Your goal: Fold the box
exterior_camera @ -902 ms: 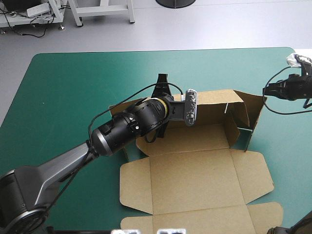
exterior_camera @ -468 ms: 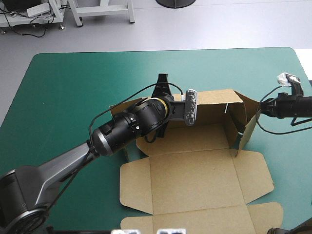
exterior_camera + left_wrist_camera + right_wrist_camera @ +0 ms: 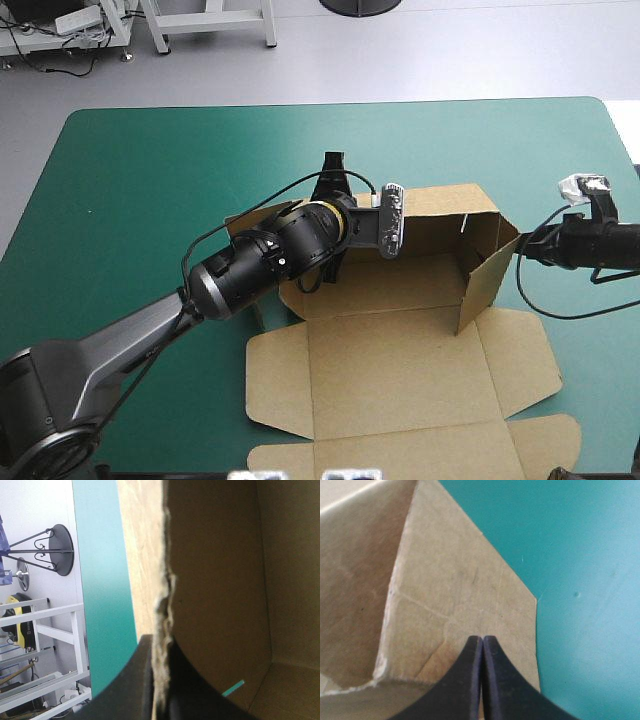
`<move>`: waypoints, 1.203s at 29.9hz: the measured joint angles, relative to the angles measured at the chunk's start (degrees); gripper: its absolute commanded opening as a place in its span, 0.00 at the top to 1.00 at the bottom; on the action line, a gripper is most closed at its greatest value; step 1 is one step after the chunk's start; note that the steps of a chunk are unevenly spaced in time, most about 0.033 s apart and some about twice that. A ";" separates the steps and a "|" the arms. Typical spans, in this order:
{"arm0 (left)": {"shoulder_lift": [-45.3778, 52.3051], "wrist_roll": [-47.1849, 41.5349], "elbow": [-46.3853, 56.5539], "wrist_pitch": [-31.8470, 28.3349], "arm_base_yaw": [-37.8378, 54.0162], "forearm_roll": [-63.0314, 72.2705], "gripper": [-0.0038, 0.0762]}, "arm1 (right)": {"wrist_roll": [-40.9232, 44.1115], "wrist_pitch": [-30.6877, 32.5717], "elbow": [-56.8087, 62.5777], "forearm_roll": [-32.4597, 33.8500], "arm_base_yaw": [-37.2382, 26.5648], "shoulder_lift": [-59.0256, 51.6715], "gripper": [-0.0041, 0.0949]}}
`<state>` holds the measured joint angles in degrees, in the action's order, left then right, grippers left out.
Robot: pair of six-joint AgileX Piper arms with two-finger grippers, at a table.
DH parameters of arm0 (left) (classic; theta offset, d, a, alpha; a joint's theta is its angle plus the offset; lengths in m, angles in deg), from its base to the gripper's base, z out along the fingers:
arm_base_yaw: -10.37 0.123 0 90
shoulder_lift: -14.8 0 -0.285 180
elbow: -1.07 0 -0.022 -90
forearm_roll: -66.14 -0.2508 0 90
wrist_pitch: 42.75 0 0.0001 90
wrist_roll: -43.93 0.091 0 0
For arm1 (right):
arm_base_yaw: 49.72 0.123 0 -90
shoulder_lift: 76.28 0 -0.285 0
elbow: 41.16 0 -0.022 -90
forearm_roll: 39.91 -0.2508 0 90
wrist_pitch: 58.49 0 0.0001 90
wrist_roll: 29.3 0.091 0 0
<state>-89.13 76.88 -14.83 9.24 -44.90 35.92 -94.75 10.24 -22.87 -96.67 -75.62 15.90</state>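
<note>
Wrist view alone shows left gripper (image 3: 161, 647) clamping the box (image 3: 215, 580), hidden overhead by its arm (image 3: 250, 270); right gripper (image 3: 483, 641), clenched, touches three-o'clock wall (image 3: 485, 275).

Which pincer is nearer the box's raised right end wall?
Right. The right pincer, shut, points its tip at the end wall's outer face, apparently touching. The left pincer is shut on the far wall, toward its other end.
</note>
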 measured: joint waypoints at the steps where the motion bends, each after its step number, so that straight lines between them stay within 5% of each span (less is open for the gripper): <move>1: 0.00 0.00 0.00 -0.12 0.00 0.00 0.96 | -0.94 0.00 0.84 0.00 0.00 -0.70 0.98; 9: 0.00 0.00 0.00 0.04 0.00 0.35 0.96 | -5.74 0.00 3.51 0.57 0.00 -4.04 0.93; 14: 0.00 0.00 0.00 0.04 0.00 0.50 0.96 | -5.77 -1.29 4.70 2.80 0.00 -5.47 0.65; 17: 0.00 0.00 0.00 0.10 0.00 0.59 0.96 | -5.77 -1.51 5.16 2.85 0.00 -5.58 0.57; 36: 0.00 -0.07 0.00 0.15 0.00 1.16 0.96 | -5.98 -0.96 5.16 6.71 8.50 -5.69 0.57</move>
<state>-89.13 76.81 -14.83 9.39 -44.90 37.08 -100.73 9.28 -17.71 -89.96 -67.12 10.21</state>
